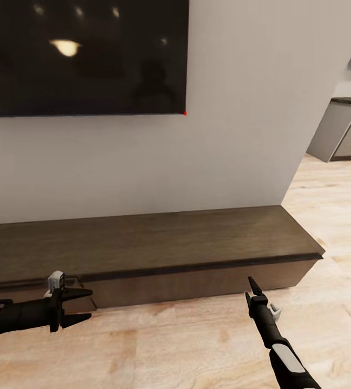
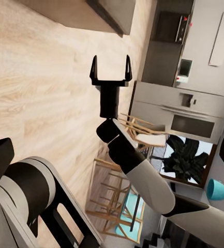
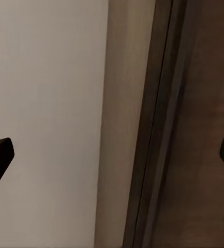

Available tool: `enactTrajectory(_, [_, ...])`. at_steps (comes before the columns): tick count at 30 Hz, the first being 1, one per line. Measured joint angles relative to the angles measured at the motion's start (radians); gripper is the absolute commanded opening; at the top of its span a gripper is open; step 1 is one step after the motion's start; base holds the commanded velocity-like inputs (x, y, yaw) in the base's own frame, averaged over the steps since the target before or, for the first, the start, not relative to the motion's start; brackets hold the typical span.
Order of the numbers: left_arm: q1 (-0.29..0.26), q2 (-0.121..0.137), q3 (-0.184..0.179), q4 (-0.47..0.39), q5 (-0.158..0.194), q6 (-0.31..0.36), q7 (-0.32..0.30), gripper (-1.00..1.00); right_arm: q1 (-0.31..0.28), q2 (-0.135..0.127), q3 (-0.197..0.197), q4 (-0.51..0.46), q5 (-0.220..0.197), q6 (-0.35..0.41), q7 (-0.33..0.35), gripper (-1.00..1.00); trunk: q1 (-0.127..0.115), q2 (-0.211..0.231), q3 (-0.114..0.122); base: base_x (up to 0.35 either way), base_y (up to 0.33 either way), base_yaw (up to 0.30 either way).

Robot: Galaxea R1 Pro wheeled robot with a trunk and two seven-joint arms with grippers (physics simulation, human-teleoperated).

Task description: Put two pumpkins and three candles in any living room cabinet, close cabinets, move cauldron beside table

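Note:
The long dark-brown cabinet [image 1: 143, 243] runs along the white wall, and its flat top is bare. Its drawer front [image 1: 197, 283] stands slightly open near the left end, where its edge juts out. My left gripper [image 1: 86, 306] is open, low at the left, with its fingers pointing along the drawer front close to that edge. My right gripper [image 1: 253, 287] hovers just in front of the drawer front, pointing at it; in the left wrist view the right gripper [image 2: 110, 64] is open and holds nothing. The pumpkins, candles, cauldron and table are out of view.
A large dark TV screen [image 1: 83, 54] hangs on the wall above the cabinet. Light wood floor [image 1: 170, 346] spreads in front of it. Grey kitchen units [image 1: 343, 132] stand past the wall's corner at the right. The left wrist view catches wooden chairs [image 2: 117, 191] and a plant [image 2: 187, 157].

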Motion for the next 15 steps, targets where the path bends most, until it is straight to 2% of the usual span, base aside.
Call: enactTrajectory(15, [0.000, 0.000, 0.000, -0.007, 0.010, 0.001, 0.000, 1.00, 0.000, -0.002, 0.000, 0.000, 0.000, 0.000, 0.000, 1.00, 0.000, 0.000, 0.000, 0.022, 0.000, 0.000])
